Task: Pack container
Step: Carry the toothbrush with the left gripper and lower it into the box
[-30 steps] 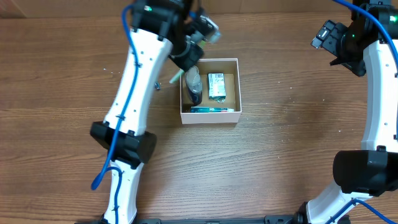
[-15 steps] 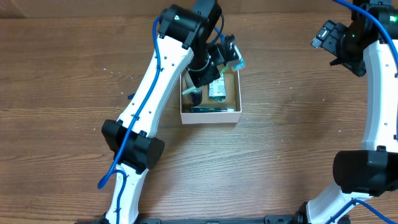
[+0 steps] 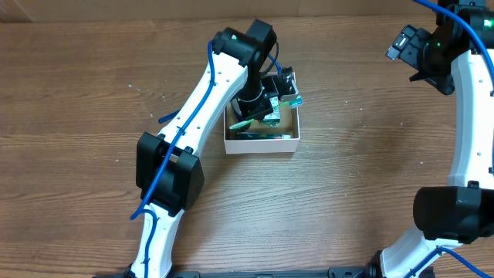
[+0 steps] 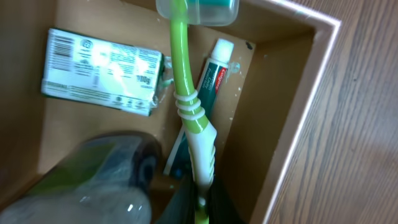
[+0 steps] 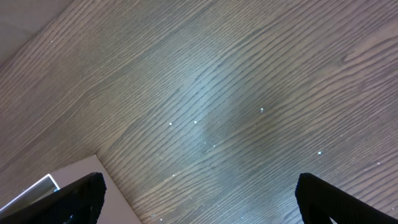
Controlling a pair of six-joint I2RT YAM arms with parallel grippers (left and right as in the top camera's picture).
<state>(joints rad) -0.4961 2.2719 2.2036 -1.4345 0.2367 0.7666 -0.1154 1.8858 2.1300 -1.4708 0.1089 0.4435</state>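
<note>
My left gripper (image 4: 200,201) is clamped on the middle of a green toothbrush (image 4: 185,102), its dark fingers pinching the handle at the bottom of the left wrist view. The brush points away from the wrist, and its head sits under a clear cap (image 4: 198,9) near the far wall of the container (image 4: 303,118). Under the brush, on the tan floor, a toothpaste tube (image 4: 213,78) lies along the white wall. A green printed packet (image 4: 99,71) lies flat to its left, and a clear bottle (image 4: 93,180) fills the near corner. I cannot tell whether the brush touches the tube or hangs just above it. From overhead the box sits near the middle of the wooden table (image 3: 347,193), with the left arm (image 3: 201,100) reaching in over its top. My right gripper (image 5: 199,196) is spread wide with nothing in it, its black fingers (image 5: 81,196) showing at the two lower corners of its view. It is well apart from the box, at the far right of the table. The surface is brown planking with a strong grain, dotted with small pale specks, and a paler strip (image 3: 93,9) runs along its far edge.
</note>
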